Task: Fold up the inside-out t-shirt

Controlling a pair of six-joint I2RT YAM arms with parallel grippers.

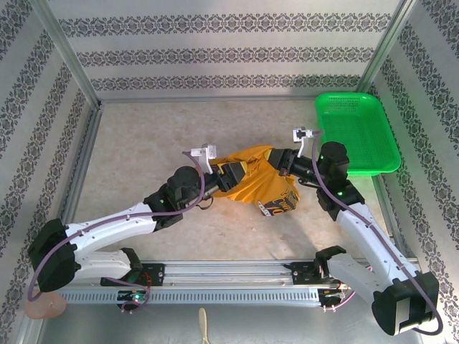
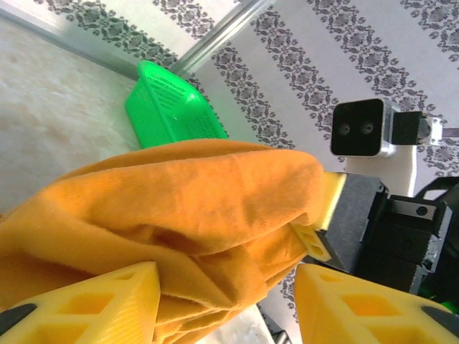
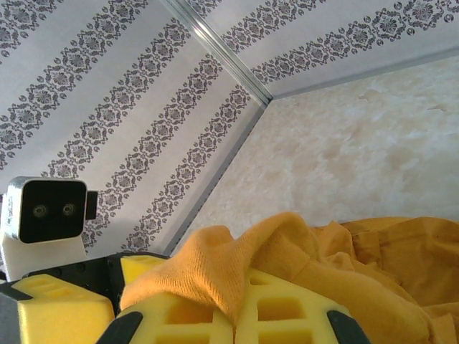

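Observation:
The mustard-orange t-shirt (image 1: pixel 254 179) hangs bunched between my two grippers over the middle of the table, with part of its dark and white print (image 1: pixel 282 206) showing at its lower right. My right gripper (image 1: pixel 278 159) is shut on a fold of the cloth (image 3: pixel 215 265), its two pads pressed together (image 3: pixel 240 315). At the shirt's left end is my left gripper (image 1: pixel 231 173). Its yellow fingers (image 2: pixel 93 308) stand wide apart, open, with loose cloth (image 2: pixel 186 215) drooping into the gap beside the left finger. The right gripper (image 2: pixel 317 236) pinches the shirt's end in the left wrist view.
A green plastic basket (image 1: pixel 358 132) sits at the back right of the table, also seen behind the shirt (image 2: pixel 172 107). Patterned walls with metal posts close in the table on three sides. Bare tabletop (image 1: pixel 150 136) lies at the back left.

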